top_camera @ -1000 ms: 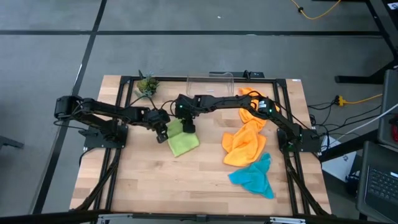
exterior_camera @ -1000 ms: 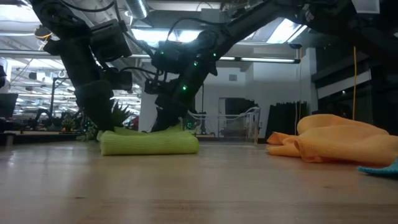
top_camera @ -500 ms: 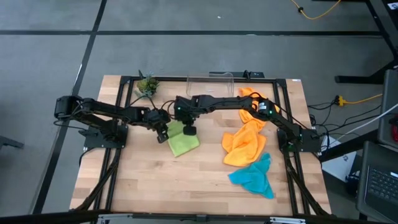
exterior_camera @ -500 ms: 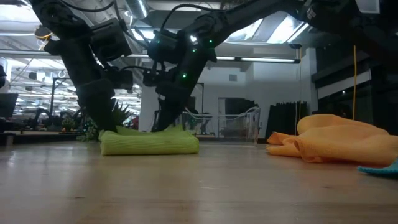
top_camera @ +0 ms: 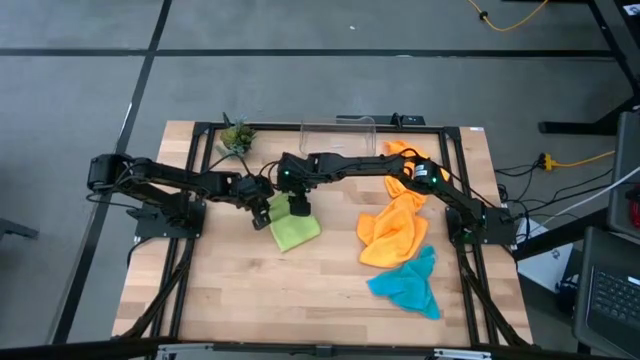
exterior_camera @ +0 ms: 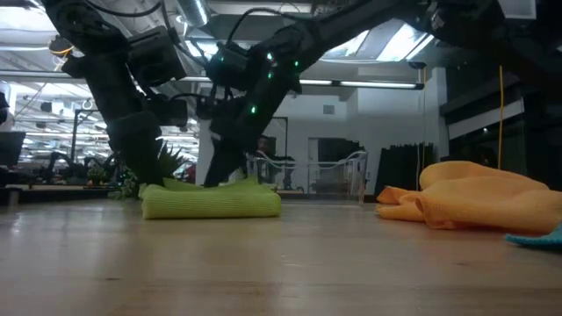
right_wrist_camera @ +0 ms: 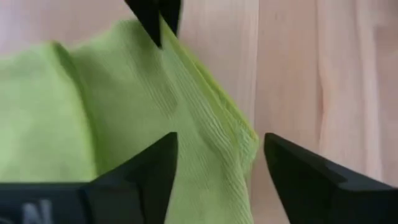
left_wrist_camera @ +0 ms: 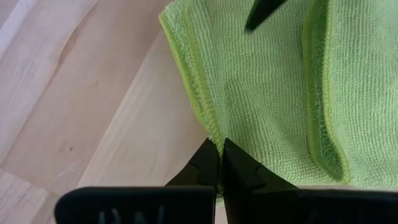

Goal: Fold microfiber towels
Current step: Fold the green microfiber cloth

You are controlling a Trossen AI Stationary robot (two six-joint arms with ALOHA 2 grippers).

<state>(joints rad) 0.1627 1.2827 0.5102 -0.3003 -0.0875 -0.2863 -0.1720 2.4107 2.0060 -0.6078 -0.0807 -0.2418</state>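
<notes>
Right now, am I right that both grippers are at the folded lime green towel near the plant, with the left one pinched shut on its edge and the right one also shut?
Not quite: the right gripper is open, its fingers spread above the lime green towel, as the right wrist view shows. The left gripper is indeed pinched shut on the towel's edge, and the plant is nearby.

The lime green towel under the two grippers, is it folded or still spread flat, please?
Folded: the lime green towel shows stacked edge layers and a doubled-over flap, and lies as a thick pad in the low view.

One folded towel [top_camera: 296, 229] lies left of two heaped towels [top_camera: 393, 232], another [top_camera: 407, 283] before them.
</notes>
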